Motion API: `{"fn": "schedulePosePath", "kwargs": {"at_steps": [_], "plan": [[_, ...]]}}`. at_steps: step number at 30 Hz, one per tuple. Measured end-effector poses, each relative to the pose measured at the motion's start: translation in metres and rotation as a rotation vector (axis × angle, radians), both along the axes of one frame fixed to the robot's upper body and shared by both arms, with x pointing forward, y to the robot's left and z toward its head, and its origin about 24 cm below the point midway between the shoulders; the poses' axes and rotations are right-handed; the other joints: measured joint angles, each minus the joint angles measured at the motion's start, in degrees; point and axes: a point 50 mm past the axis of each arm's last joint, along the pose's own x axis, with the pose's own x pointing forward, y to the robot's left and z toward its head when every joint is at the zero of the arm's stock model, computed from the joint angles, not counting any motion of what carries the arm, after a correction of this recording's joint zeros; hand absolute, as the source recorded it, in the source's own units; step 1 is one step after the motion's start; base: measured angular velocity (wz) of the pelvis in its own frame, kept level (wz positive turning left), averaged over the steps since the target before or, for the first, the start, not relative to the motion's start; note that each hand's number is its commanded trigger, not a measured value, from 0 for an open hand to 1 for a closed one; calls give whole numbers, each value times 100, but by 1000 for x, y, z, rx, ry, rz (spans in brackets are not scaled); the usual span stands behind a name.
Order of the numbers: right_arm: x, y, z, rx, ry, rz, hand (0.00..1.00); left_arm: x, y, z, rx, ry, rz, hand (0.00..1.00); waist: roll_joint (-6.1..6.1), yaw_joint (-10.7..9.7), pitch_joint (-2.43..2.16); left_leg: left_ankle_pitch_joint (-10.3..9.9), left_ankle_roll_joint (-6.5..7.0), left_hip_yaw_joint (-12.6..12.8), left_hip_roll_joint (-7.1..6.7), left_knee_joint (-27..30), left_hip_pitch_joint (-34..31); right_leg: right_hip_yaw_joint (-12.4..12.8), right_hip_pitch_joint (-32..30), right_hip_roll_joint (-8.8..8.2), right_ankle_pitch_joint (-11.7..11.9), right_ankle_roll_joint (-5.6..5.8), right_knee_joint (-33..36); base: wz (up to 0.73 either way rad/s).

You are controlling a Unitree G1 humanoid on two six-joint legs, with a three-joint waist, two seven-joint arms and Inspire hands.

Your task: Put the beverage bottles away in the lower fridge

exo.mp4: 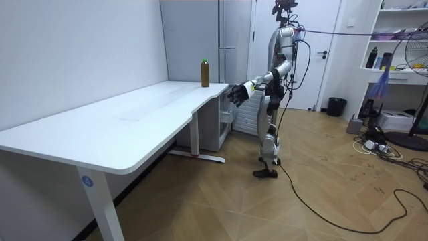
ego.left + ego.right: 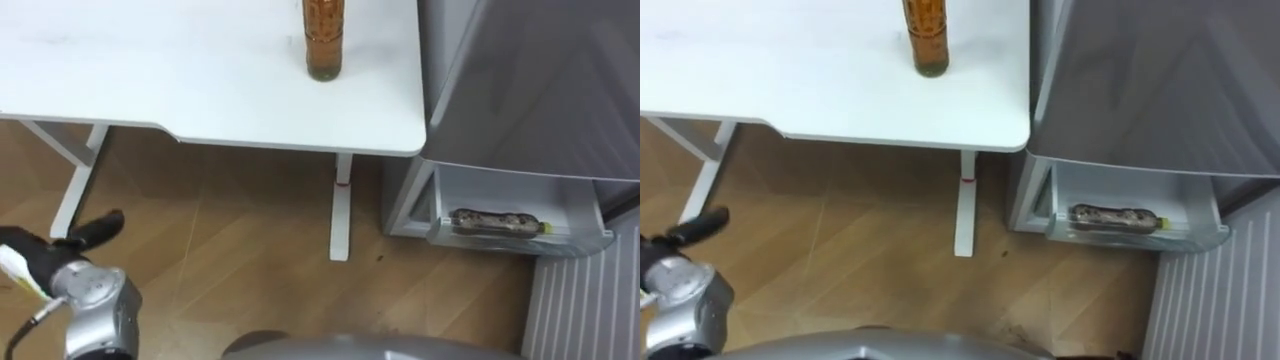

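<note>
Down by the robot's left side, its left hand [image 2: 45, 252] reaches forward over the wooden floor [image 2: 230, 260], fingers loose and stretched out, holding nothing. Just ahead of the hand is the near edge of the white table [image 2: 150, 70]. Farther ahead and to the hand's right, 1 brown drink bottle [image 2: 323, 40] stands upright near the table's fridge end, well apart from the hand. Far off to the hand's right, under the grey fridge [image 2: 540, 80], the lower drawer [image 2: 520, 195] is pulled out, with 1 lying bottle [image 2: 497, 222] on its side inside.

To my eye the risk is in the reach. The standing bottle is tall and narrow and sits not far in from the table's near edge, so outstretched fingers arriving from this far back could tip it before they close, and it would roll. On the way down, the table's corner sits close to the fridge, so a carried bottle or the forearm could clip either. The lying bottle also takes up part of the drawer, and a careless drop could land on it.

From the room view you get the robot's stance: upright, a step back from the table's end, arm raised to table height. The eye views look straight down into the drawer, whose contents are too distant to make out from the room.
</note>
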Motion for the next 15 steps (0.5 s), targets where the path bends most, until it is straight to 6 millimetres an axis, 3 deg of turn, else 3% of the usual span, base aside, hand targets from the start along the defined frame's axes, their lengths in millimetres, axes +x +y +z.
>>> {"fn": "schedulePosePath", "kwargs": {"at_steps": [6, 12, 15], "plan": [[-5, 1, 0, 3, -1, 12, 0, 14, -7, 60, 128, -283, -30, 0, 42, -22, -8, 6, -6, 18, -3, -67, 133, 28, 51, 4, 0, 0, -1, -8], [-7, 2, -1, 13, -10, 18, 0, 18, -18, 93, 293, -375, -104, 0, 71, -100, 29, -3, -17, -22, -2, -121, 222, 10, 138, 17, 0, 0, -19, -4], [-8, 2, -1, 29, -11, 30, 0, 19, -29, 119, 380, -476, -175, 0, 91, -147, 47, -7, -21, -41, -1, -116, 215, -6, 133, 20, 0, 0, -16, 0]]}}
